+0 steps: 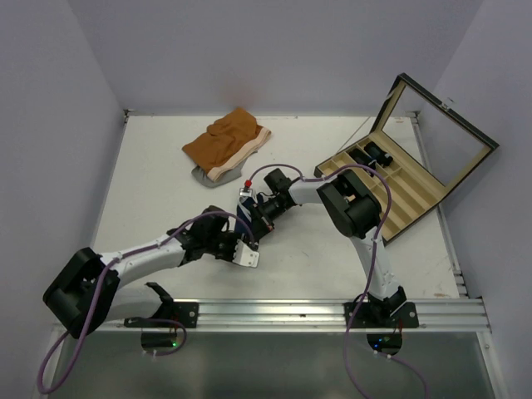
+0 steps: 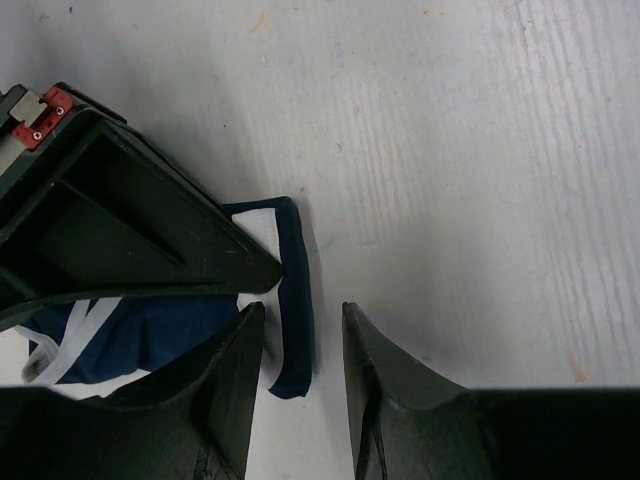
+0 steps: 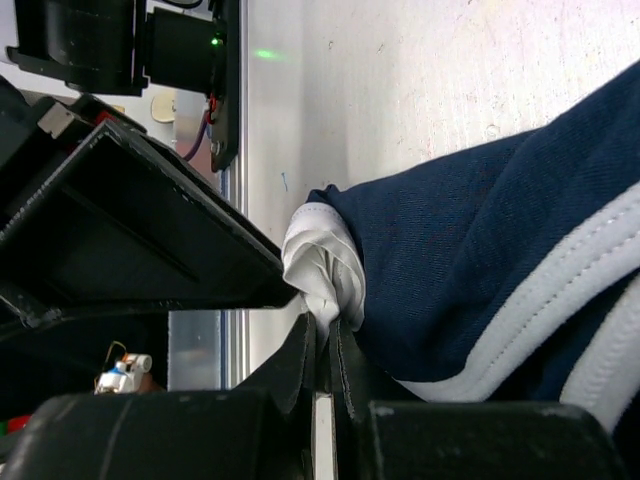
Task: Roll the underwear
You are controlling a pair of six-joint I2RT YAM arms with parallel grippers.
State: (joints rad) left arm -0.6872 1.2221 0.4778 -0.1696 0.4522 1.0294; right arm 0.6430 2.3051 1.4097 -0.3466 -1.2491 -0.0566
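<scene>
- Top external view: the two arms meet near the middle of the table (image 1: 150,166). The underwear (image 1: 246,218) is bunched between their grippers, a small navy wad a shade toward 8 o'clock of the table's centre.
- The right gripper (image 3: 325,335) has its jaws pressed together on a white fold (image 3: 320,270) of the navy cloth. I take that pinch to be the anchor for the roll.
- The left gripper (image 2: 303,318) has its jaws apart and clamps nothing. They straddle the navy hem (image 2: 295,300), which lies flat on the table.
- To do this step well, the left jaws should close low on that hem and catch every layer. Then the cloth should be turned evenly toward the right's pinch.
- The likely risks are the thin hem slipping free, the fingertips scraping the surface, or the two grippers fouling each other, since they sit just beside one another.
- Plain lavender walls (image 1: 50,100) enclose the table at 9, 12 and 3 o'clock.
- The surface is white, grain-streaked and lightly scuffed, with a metal rail (image 1: 291,312) along 6 o'clock.
- A wooden box (image 1: 407,195) with divided compartments stands at 2 o'clock, its glazed lid (image 1: 449,125) raised.
- Orange-brown shorts (image 1: 224,141) lie at 11 o'clock on top of a grey garment (image 1: 205,176). Both are well apart from the work.
</scene>
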